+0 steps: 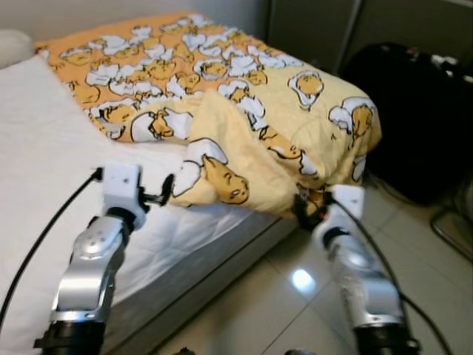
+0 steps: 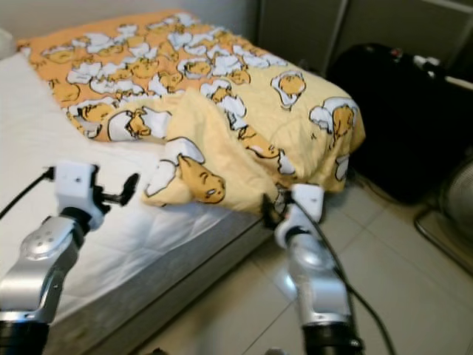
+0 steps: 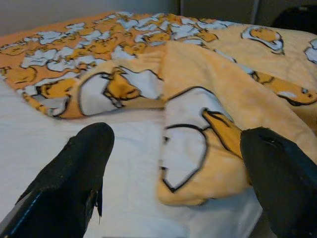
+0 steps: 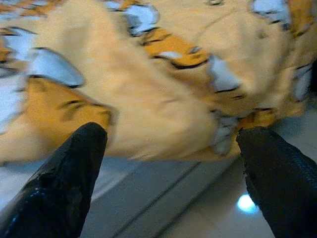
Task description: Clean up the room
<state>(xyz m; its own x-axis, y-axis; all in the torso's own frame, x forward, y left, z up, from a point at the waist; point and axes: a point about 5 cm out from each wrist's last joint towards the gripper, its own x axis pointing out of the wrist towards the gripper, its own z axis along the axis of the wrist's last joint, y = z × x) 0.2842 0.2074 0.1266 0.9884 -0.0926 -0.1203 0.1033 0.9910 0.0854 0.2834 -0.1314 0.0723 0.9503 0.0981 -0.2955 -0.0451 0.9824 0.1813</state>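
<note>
I see the blanket (image 1: 244, 96), yellow and orange with a cartoon egg print, lying crumpled across the far part of the bed (image 1: 44, 170). Its long axis runs from the orange end up by the wall, on my left, down toward the pale yellow end on my right, which hangs off the bed's corner above the tiled floor (image 1: 295, 296). A folded flap of it points toward me, ending in a loose corner on the white sheet. My left gripper (image 1: 151, 197) hovers over the sheet just short of that corner; in the left wrist view its two black fingers (image 3: 74, 173) are spread wide, and the flap's corner lies ahead of them, nearer the one finger than the other, with nothing touching. My right gripper (image 1: 309, 210) is up at the bed's edge, right under the hanging yellow end. In the right wrist view its fingers (image 4: 64, 178) are also spread, and the draped fabric fills the space beyond them, close but not pinched, with the bed's side and the shiny floor below it. That view is blurred. A black bag (image 1: 421, 111) stands against the wall beyond the bed's corner, well apart from both arms.
</note>
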